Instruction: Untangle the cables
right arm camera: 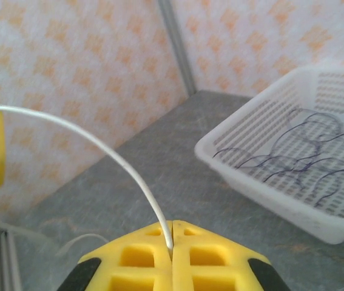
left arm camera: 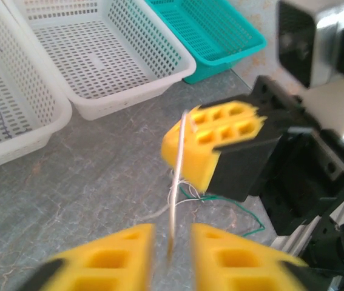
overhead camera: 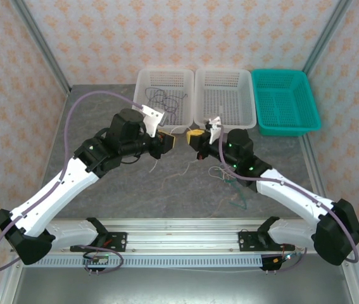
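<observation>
White cable (right arm camera: pixel 99 143) arches mid-air; purplish cable (right arm camera: pixel 293 154) lies looped in a basket (right arm camera: pixel 250 182); green cable (left arm camera: pixel 244 212) on table (left arm camera: pixel 87 176)

You have nothing legible to go on: the white baskets (overhead camera: pixel 250 101), teal basket (overhead camera: pixel 287 130), bench (overhead camera: pixel 135 190) and right arm's yellow fingers (right arm camera: pixel 132 264) carry no readable lettering, label, brand or number.

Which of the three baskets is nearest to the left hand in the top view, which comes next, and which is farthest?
Measured from the left hand:
1. Left white basket, just behind the hand.
2. Middle white basket, behind and to the right.
3. Teal basket, at the far right of the row.
</observation>
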